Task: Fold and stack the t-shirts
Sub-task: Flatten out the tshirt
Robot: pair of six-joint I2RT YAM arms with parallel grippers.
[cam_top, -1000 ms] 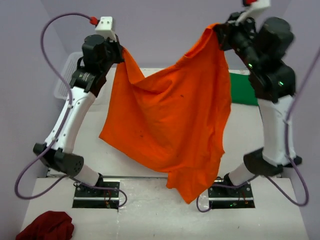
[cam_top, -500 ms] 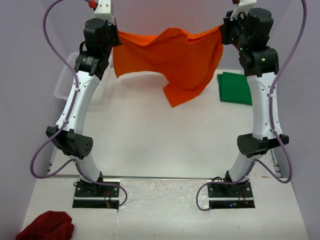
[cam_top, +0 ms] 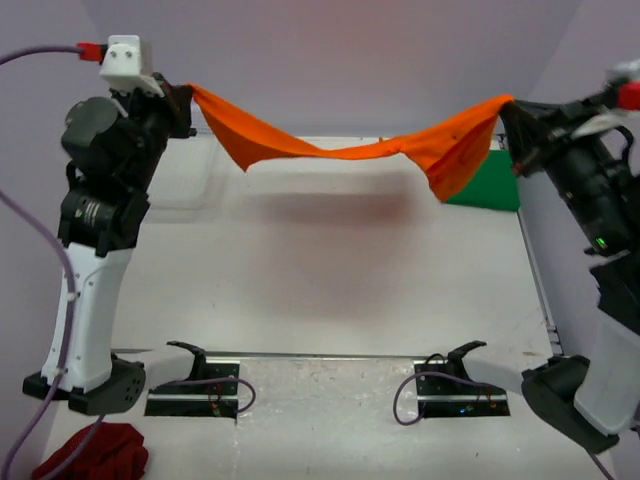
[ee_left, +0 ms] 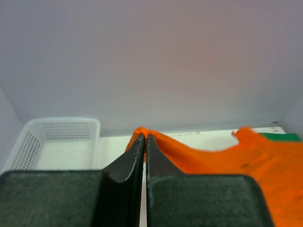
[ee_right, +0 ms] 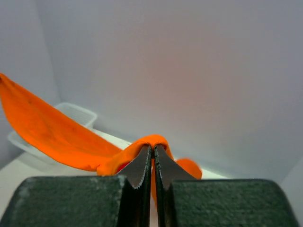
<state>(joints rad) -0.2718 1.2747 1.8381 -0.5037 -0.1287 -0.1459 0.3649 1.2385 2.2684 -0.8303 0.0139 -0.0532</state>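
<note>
Cloth check: how does the orange shirt point(cam_top: 340, 152) handle?
Light, limp, sagging between left tool point(cam_top: 186, 93) and right tool point(cam_top: 508, 104), each pinching an edge. Grip hems, never the middle.

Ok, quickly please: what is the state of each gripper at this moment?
The left gripper is shut on the orange t-shirt.
The right gripper is shut on the same orange t-shirt.
</note>
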